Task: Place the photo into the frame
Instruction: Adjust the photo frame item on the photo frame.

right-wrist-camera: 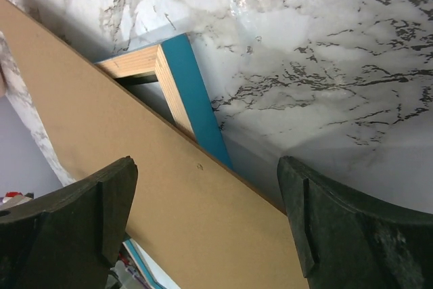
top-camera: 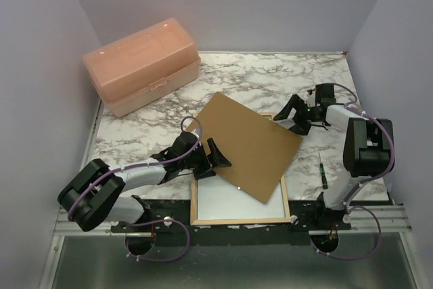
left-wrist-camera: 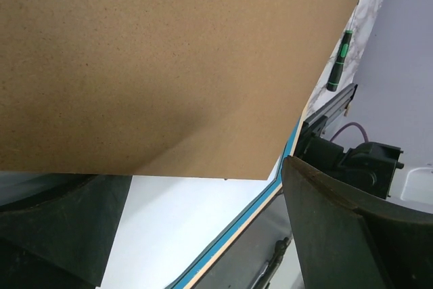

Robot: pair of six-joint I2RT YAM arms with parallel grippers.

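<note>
The frame point(top-camera: 240, 221) lies at the table's near edge, wood face up, with blue edges showing in the wrist views point(left-wrist-camera: 252, 216) point(right-wrist-camera: 196, 99). The photo point(top-camera: 223, 201) lies inside it, white back up point(left-wrist-camera: 183, 228); its picture side is hidden. A brown backing board point(top-camera: 247, 143) lies skewed over the frame's far part. My left gripper point(top-camera: 216, 159) is open at the board's near left edge, holding nothing point(left-wrist-camera: 203, 235). My right gripper point(top-camera: 293, 117) is open and empty at the board's far right corner point(right-wrist-camera: 210, 228).
A pink plastic box point(top-camera: 142, 65) stands at the back left. A green-handled screwdriver point(top-camera: 323, 170) lies right of the frame; it also shows in the left wrist view point(left-wrist-camera: 338, 62). The marble table point(top-camera: 270, 76) meets grey walls on three sides.
</note>
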